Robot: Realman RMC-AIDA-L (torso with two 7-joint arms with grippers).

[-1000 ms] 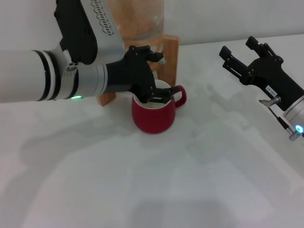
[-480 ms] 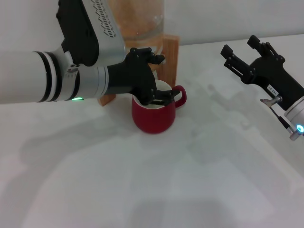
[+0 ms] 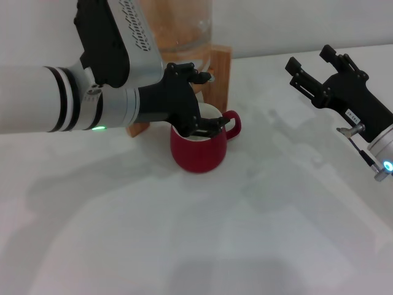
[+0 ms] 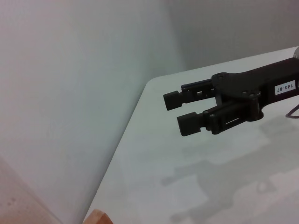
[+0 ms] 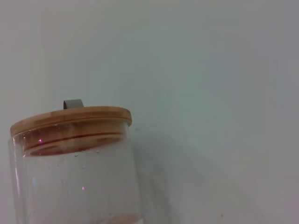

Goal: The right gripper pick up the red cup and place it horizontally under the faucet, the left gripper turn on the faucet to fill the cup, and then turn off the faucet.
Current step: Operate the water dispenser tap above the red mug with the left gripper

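The red cup (image 3: 198, 150) stands upright on the white table, handle to the right, below the glass dispenser jar (image 3: 178, 21). Only a chrome tip of the faucet (image 3: 207, 77) shows beside my left gripper (image 3: 207, 99). That gripper is open at the faucet, with one finger up by the lever and the other low over the cup's white mouth. My right gripper (image 3: 307, 59) hangs open and empty above the table at the far right, well away from the cup. It also shows in the left wrist view, right gripper (image 4: 180, 112).
The jar sits in a wooden stand (image 3: 220, 74) against the back wall. The right wrist view shows the jar's glass wall (image 5: 74, 186) and its wooden lid (image 5: 70, 119). White table (image 3: 202, 233) stretches toward the front.
Almost nothing moved. The left arm shifted very slightly at the faucet, and the right gripper drifted a few pixels to the right.
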